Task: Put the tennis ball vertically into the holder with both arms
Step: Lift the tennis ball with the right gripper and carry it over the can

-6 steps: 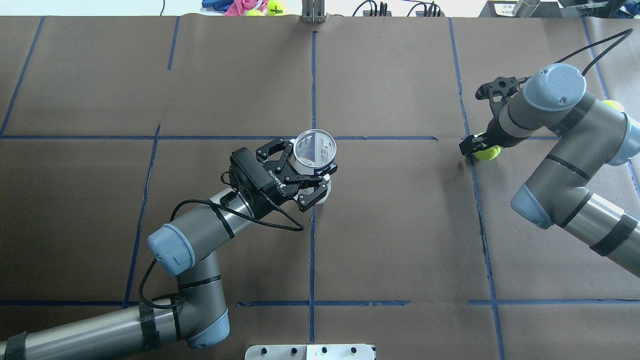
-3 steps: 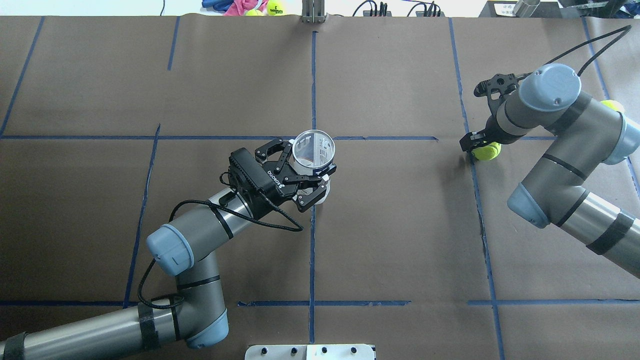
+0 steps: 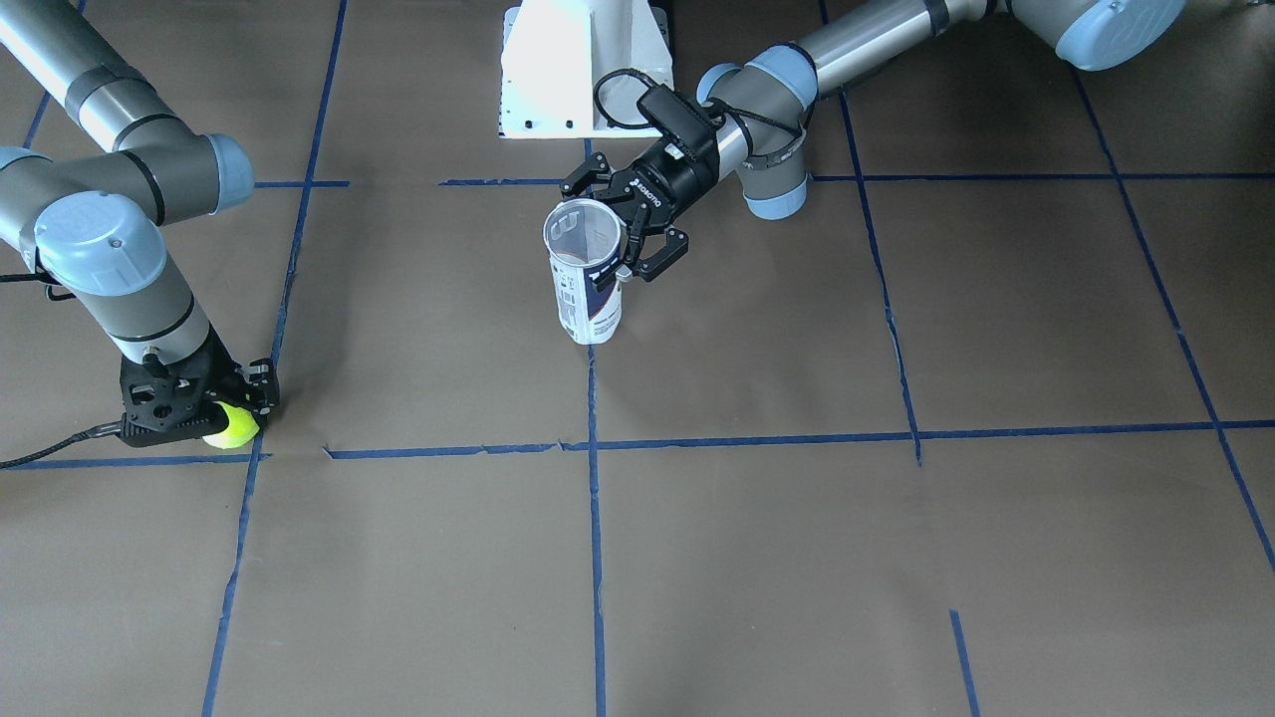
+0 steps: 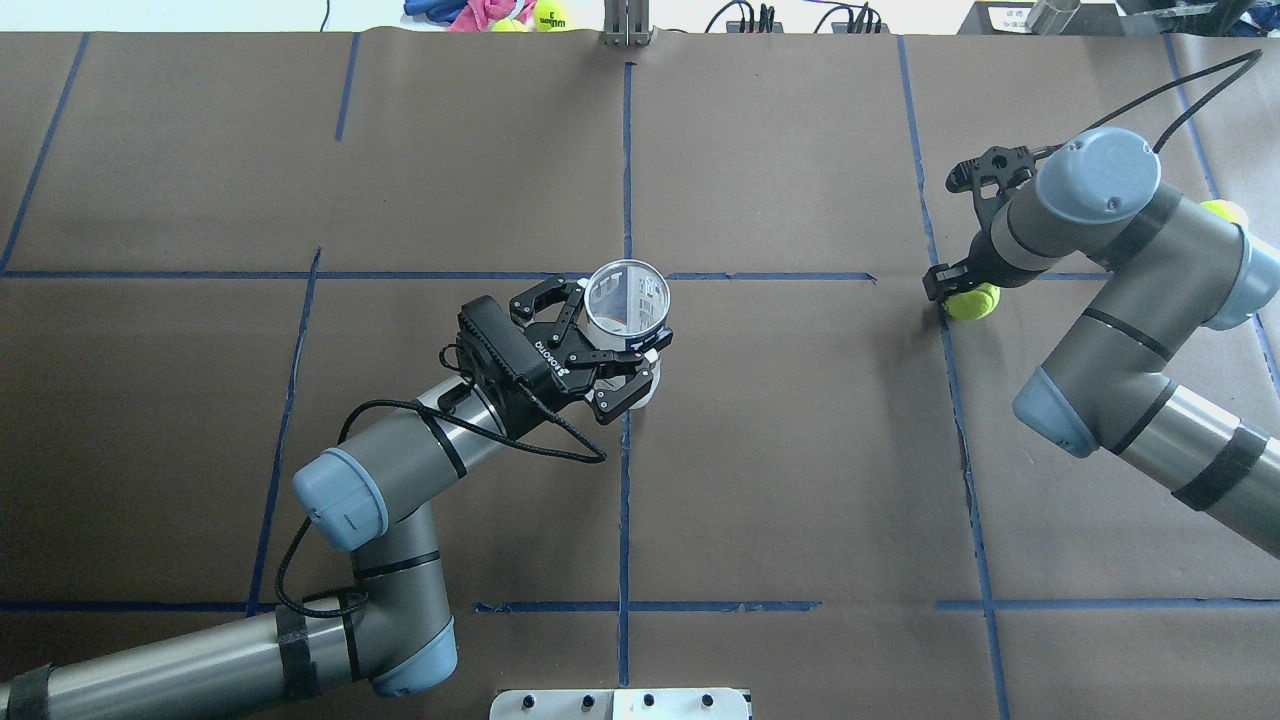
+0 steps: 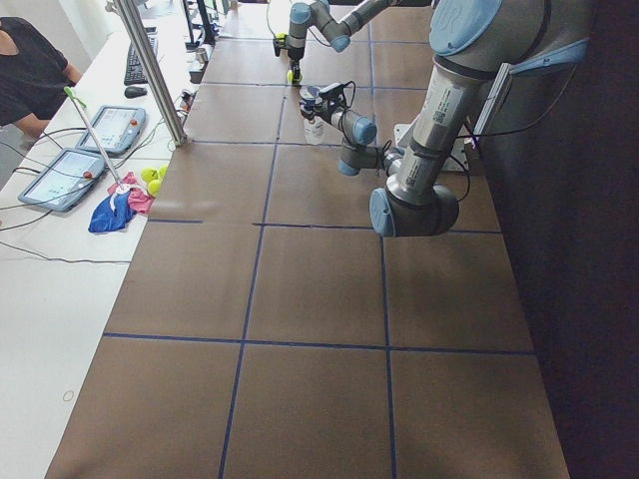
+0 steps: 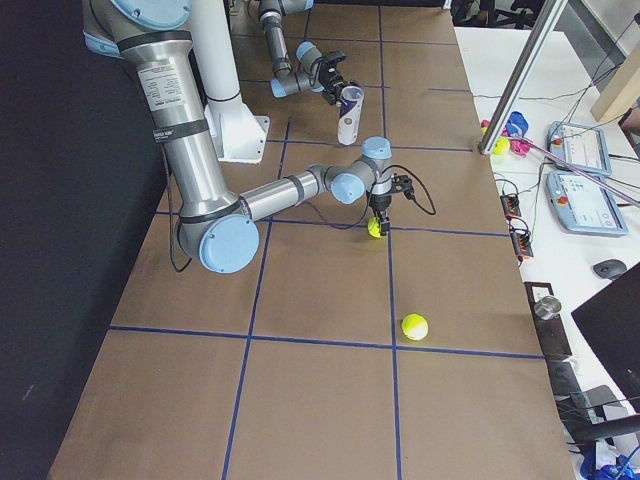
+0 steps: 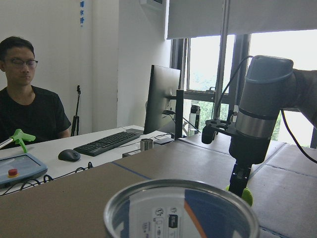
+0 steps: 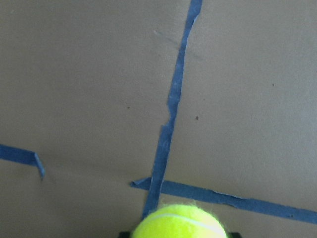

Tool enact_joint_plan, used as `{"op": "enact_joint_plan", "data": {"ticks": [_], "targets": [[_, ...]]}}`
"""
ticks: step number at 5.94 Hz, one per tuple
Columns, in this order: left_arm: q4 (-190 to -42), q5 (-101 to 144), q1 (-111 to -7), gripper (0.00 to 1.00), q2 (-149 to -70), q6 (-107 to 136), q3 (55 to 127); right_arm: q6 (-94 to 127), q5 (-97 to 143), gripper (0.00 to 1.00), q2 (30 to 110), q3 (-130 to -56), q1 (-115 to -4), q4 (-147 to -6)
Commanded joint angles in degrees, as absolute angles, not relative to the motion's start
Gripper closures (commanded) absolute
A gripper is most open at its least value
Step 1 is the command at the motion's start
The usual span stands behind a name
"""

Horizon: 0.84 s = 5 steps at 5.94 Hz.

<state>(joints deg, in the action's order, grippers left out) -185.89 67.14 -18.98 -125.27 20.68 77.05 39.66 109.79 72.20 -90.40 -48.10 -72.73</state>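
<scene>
Since the tennis ball (image 4: 976,303) has to go in from above, what matters is where the holder (image 3: 590,304) sits relative to it: in the overhead view the can is at frame centre and the ball is at the right edge, slightly higher in frame, so they're well apart

- Holder: upright, held above the table (image 4: 800,450), long axis vertical, mouth open and facing up, nothing inside that I can see
- left gripper (image 4: 618,322): comes in from lower left of the overhead view, fingers bracket the upper part of the can, one each side, and look clamped on its wall. It's the nearer arm to the holder and its job reads as steadying
- right gripper (image 4: 958,292): pointing down over the ball, fingers drawn in around it. In the right wrist view the ball fills the bottom centre between two dark finger edges, so I judge it pinched, with the ball resting on the paper, not lifted
- Judgement: next move is lift, carry left across the frame to above the can mouth, then straight down. The ball is about as wide as the can, so centring over the rim is the tight part

A spare ball (image 6: 414,326) lies on the table nearer the camera in the right side view; ignore it
</scene>
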Motion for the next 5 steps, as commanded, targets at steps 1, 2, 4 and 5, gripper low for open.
{"op": "enact_joint_plan", "data": {"ticks": [1, 2, 4, 5], "targets": [[-185.9, 67.1, -18.9, 0.19, -125.2, 20.7, 77.0, 44.2, 110.3, 0.73, 72.1, -97.5, -48.2, -73.1], [-186.2, 67.1, -18.2, 0.19, -125.0, 20.7, 77.0, 48.7, 112.1, 0.73, 70.8, -101.4, -48.1, -73.6], [-189.7, 62.6, -16.1, 0.19, -125.0, 20.7, 75.2, 63.2, 116.4, 0.69, 67.2, -108.2, -47.6, -73.7], [-190.3, 61.2, -15.3, 0.19, -125.3, 20.7, 75.1, 70.2, 117.9, 0.69, 64.7, -110.9, -47.2, -73.7]]}}
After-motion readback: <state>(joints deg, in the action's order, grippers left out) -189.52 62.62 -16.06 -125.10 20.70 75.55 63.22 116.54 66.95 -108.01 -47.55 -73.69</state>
